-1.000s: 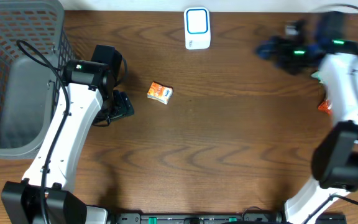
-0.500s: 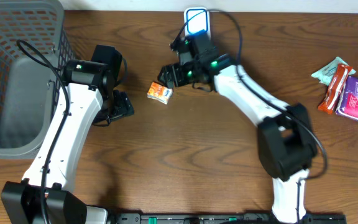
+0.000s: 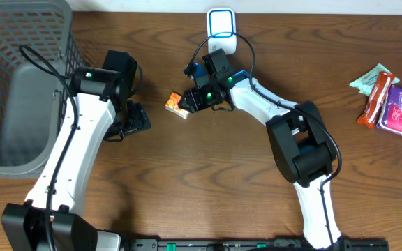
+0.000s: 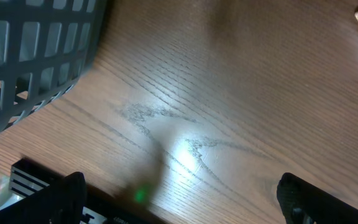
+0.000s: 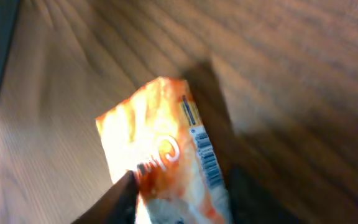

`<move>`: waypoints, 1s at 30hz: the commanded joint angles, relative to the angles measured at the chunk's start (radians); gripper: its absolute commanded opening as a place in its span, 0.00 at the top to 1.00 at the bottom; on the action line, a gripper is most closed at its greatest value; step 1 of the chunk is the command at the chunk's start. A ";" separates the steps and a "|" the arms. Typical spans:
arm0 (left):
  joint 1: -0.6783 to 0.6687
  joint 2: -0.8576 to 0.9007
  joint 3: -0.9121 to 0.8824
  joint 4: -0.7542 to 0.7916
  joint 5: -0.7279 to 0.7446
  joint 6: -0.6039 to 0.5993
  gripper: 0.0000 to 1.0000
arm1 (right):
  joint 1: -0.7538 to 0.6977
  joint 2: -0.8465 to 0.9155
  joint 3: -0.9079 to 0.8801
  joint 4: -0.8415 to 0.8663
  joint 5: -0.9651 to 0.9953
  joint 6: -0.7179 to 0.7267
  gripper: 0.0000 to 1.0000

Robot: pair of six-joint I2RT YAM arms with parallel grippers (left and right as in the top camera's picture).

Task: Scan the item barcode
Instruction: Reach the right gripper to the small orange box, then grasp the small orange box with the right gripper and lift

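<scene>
- The right gripper is at the right end of the small orange snack packet.
- In the right wrist view one dark finger touches the packet's left side. The other side is dark and blurry.
- The right fingers look part way closed, with the packet between them. I cannot tell if they squeeze it.
- The left gripper holds nothing. Its black fingers are spread wide apart over bare wood.
- The packet lies flat on the brown wooden table, a little left of the middle, between the two grippers.
- From above, its long side runs left to right and tips a bit down toward the right.
- In the right wrist view the packet runs from about a third of the way down the picture to the bottom, with its big orange face up.
- A thin blue and white strip runs along its right edge. It is too blurry to read.
- The white box scanner with a blue-rimmed window stands at the far edge of the table, up and to the right of the packet.
- A grey plastic basket with holes sits at the far left.
- A small heap of green, red and purple packets lies at the far right, well apart from the arms.
</scene>
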 commanded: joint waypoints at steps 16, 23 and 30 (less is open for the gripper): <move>0.005 -0.003 -0.003 -0.004 -0.003 -0.012 0.02 | -0.064 -0.240 -0.003 -0.429 0.564 0.013 0.59; 0.005 -0.003 -0.003 -0.004 -0.003 -0.012 0.02 | -0.033 -0.381 -0.003 -0.369 0.351 -0.108 0.52; 0.005 -0.003 -0.003 -0.004 -0.003 -0.012 0.02 | 0.072 -0.283 -0.005 -0.174 0.309 -0.069 0.53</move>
